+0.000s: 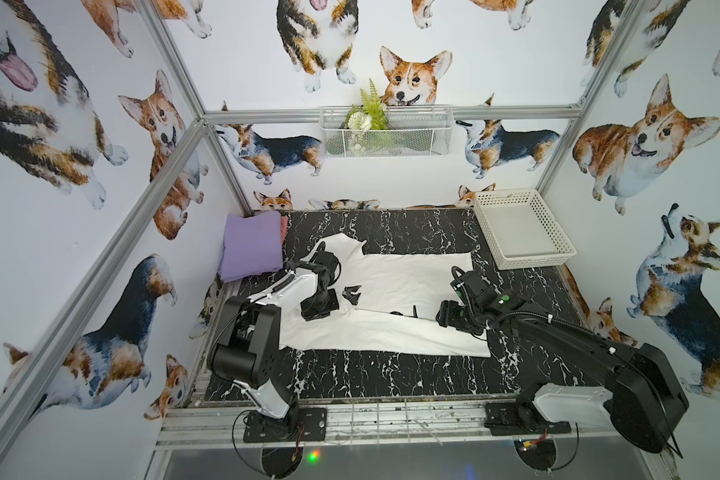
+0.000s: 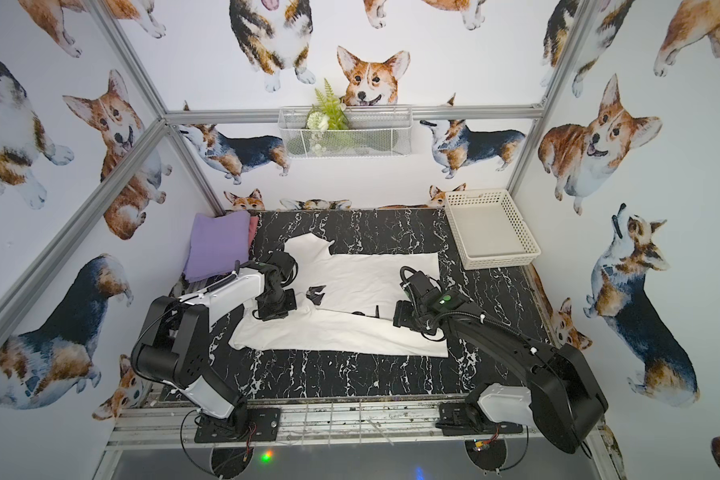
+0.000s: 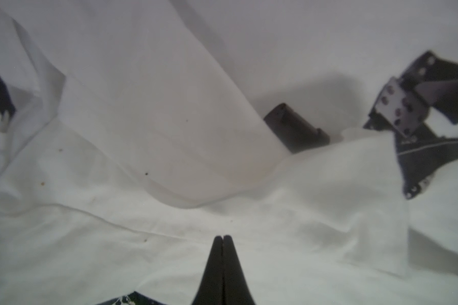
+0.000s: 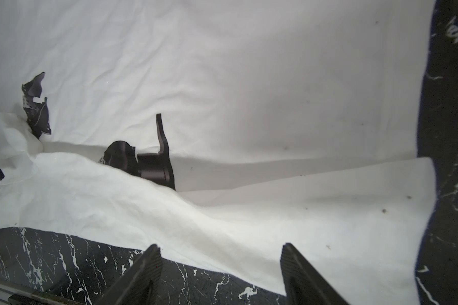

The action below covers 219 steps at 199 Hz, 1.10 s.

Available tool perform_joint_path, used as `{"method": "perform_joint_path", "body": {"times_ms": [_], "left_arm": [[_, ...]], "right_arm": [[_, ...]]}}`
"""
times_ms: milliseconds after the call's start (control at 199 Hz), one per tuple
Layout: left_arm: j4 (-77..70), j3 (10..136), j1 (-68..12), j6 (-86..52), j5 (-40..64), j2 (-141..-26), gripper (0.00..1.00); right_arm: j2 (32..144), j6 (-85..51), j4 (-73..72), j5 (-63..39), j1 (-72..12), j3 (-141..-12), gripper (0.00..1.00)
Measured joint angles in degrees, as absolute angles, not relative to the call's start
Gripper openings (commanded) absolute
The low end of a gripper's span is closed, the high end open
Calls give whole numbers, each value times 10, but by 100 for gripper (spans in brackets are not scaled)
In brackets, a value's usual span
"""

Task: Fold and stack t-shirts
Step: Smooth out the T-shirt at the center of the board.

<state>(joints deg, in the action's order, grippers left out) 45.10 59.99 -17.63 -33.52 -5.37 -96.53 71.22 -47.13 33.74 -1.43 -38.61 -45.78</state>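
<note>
The white t-shirt (image 1: 412, 274) lies spread across the middle of the black marbled worktop (image 1: 391, 374) in both top views. Its near long side is folded over toward the middle, so only scraps of the black print (image 1: 352, 293) show along the fold. At the far left corner the lavender t-shirt (image 1: 250, 245) sits folded, with a strip of the pinkish t-shirt (image 1: 284, 227) showing at its right edge. The white perforated basket (image 1: 520, 228) stands at the far right corner, apart from the shirt. The left arm (image 1: 285, 286) reaches down over the shirt's left end, and the right arm (image 1: 558, 332) reaches over its right end by the fold.

In the left wrist view the left tool (image 3: 223, 237) has its two tips pressed together with no gap, low over rumpled white cloth. The picture is soft, so it cannot be told whether a thin layer is nipped between them. A raised fold and pieces of print lie beyond.

In the right wrist view the right tool (image 4: 220, 247) stands wide open with nothing between its fingers (image 4: 148, 266). It hangs over the shirt's near edge, one finger above bare worktop and the other above cloth.
</note>
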Motion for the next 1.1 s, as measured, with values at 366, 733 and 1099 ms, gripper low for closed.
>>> {"method": "perform_joint_path", "body": {"times_ms": [366, 733, 1099], "left_arm": [[437, 635, -176, -339, -127, -1019, 0], [405, 696, -177, -336, -137, -1061, 0], [350, 754, -178, -305, -91, -1067, 1]], "right_arm": [[712, -477, 337, -13, -386, -456, 74], [723, -478, 336, -15, -386, -456, 74], [720, -477, 337, -10, -386, -459, 75]]}}
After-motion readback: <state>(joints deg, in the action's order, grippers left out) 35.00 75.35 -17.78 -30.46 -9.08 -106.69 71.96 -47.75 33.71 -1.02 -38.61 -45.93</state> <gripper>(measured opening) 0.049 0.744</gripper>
